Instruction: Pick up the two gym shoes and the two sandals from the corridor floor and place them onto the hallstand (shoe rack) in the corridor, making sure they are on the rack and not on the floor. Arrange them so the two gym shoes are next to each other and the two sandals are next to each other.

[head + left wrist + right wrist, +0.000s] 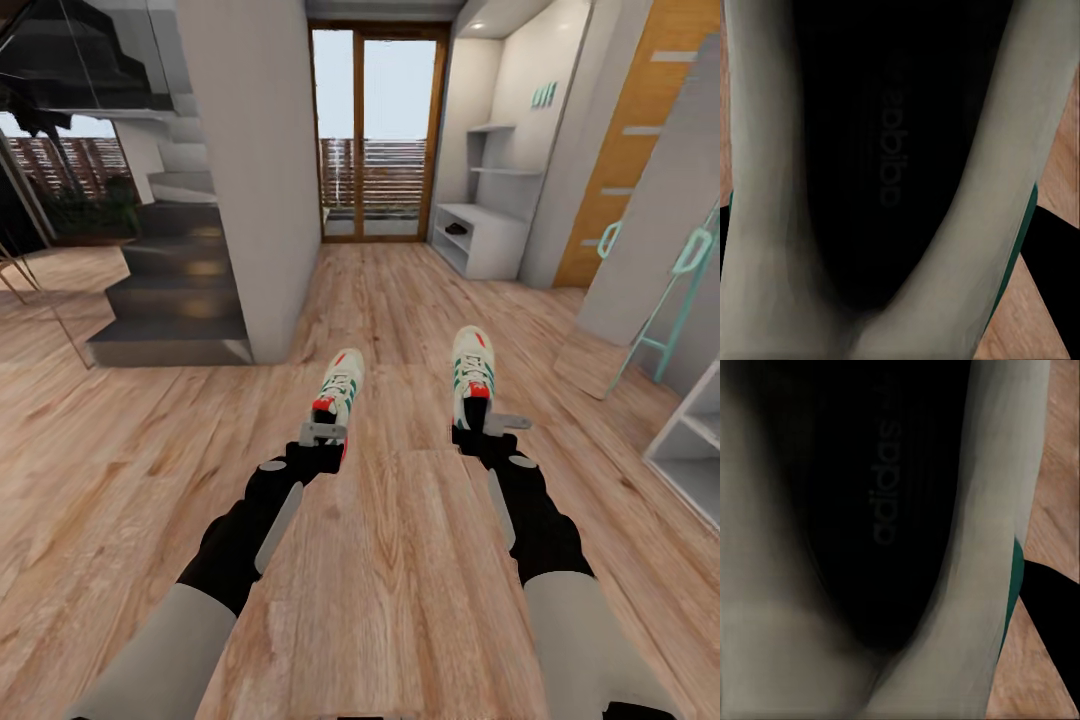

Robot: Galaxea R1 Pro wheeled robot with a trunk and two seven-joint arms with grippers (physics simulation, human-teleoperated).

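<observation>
Each of my arms holds one white gym shoe with green stripes and red-orange accents above the wood-plank corridor floor (400, 560). My left gripper (323, 432) is shut on the heel of the left gym shoe (338, 385). The right gripper (488, 420) is shut on the heel of the right gym shoe (472, 365). Both toes point away from me. Both wrist views look into a shoe's dark insole (889, 150) (881, 495) with its white lining. The light-grey hallstand (495, 245) stands far ahead on the right. A small dark shape (456, 229) lies on it, too small to identify.
A grey wall pillar (260, 170) and dark stairs (175, 290) stand ahead on the left. A glass door (375, 130) closes the corridor's far end. On the right are a slanted teal-framed stand (680, 290) and the corner of a light-grey shelf (690, 440).
</observation>
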